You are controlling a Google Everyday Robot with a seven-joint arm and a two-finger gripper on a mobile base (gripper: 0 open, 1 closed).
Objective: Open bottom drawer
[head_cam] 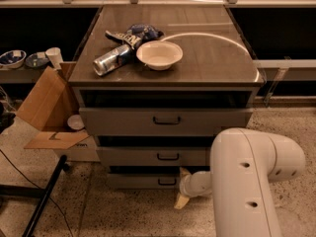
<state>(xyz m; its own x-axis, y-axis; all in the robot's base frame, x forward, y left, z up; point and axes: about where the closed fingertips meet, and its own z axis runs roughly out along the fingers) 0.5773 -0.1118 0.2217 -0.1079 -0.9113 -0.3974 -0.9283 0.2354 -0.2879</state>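
Note:
The bottom drawer [138, 180] is the lowest and narrowest grey front of the cabinet, and it sits flush and shut. Its small black bar handle [167, 181] is at the middle of the panel. My gripper [180, 186] is low, near the floor, just right of that handle and in front of the panel. Its two yellowish fingers [180, 201] are spread apart, one above and one below, and hold nothing. My white arm [252, 177] fills the lower right.
The middle drawer [148, 156] and top drawer [123, 121] are above it. On the cabinet top are a white bowl [159, 54], a lying can [111, 60] and a blue bag [139, 32]. An open cardboard box [49, 112] stands at the left, and a black stand leg [44, 196] crosses the floor.

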